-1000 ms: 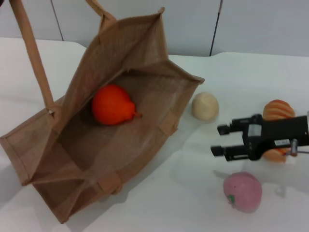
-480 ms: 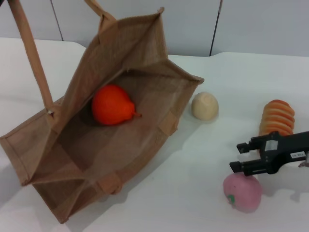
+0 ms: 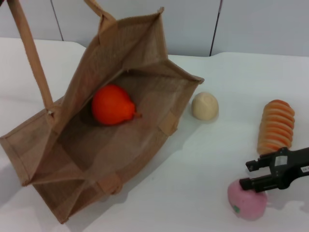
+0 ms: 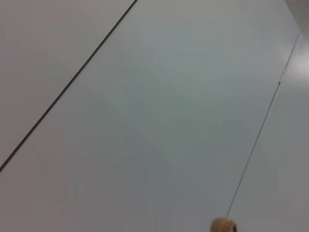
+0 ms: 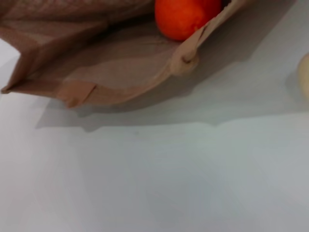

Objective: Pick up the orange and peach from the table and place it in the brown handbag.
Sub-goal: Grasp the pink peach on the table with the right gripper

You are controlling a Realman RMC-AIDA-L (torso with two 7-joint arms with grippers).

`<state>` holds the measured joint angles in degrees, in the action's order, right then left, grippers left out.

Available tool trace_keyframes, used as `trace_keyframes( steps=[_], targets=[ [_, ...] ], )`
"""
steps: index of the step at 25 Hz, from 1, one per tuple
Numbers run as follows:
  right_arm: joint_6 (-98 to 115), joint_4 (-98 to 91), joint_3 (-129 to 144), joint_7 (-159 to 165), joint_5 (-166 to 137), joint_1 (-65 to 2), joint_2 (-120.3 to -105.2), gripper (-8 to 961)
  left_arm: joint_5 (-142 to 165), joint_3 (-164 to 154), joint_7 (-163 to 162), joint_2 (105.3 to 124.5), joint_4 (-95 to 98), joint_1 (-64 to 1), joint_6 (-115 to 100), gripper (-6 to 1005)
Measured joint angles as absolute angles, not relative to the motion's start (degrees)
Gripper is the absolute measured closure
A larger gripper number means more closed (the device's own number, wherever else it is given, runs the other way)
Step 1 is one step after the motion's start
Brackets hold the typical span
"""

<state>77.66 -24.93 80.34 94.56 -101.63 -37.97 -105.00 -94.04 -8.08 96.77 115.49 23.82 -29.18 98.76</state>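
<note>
The brown handbag lies open on the white table, with one long handle running up out of the picture. The orange rests inside it and also shows in the right wrist view, behind the bag's front edge. The peach sits on the table at the front right. My right gripper is open just over the peach's top, and its lower finger overlaps the fruit. My left gripper is out of view.
A small beige ball lies right of the bag. A ridged orange-tan loaf lies behind the right gripper. The left wrist view shows a grey wall and a tan bit of handle.
My right gripper has moved toward the table's front right and lower, from beside the loaf to just over the peach. The peach has shifted slightly. The bag and orange have not moved.
</note>
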Motion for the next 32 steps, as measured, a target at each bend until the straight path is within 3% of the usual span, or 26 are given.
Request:
trace_keyframes(
  steps=[7, 26, 28, 32],
  targets=[
    [81.25, -23.53, 80.29, 94.94, -102.19, -38.01, -104.07, 255, -94.04, -8.08, 96.77, 115.49, 23.82, -29.17, 98.77, 877],
    [84.23, -23.97, 80.12, 96.5, -107.43, -38.19, -104.49, 277, -94.04, -8.08, 96.52, 115.49, 23.82, -29.18, 98.79, 877],
    [85.52, -24.03, 79.03, 94.87, -107.44, -38.28, -104.53, 404, -94.04, -8.08, 96.52, 115.49, 23.82, -29.18, 98.83, 877],
    [86.31, -24.07, 78.11, 93.23, -107.63, -38.31, -104.61, 473, -94.04, -8.08, 96.51, 115.49, 23.82, -29.18, 98.87, 877]
  ],
)
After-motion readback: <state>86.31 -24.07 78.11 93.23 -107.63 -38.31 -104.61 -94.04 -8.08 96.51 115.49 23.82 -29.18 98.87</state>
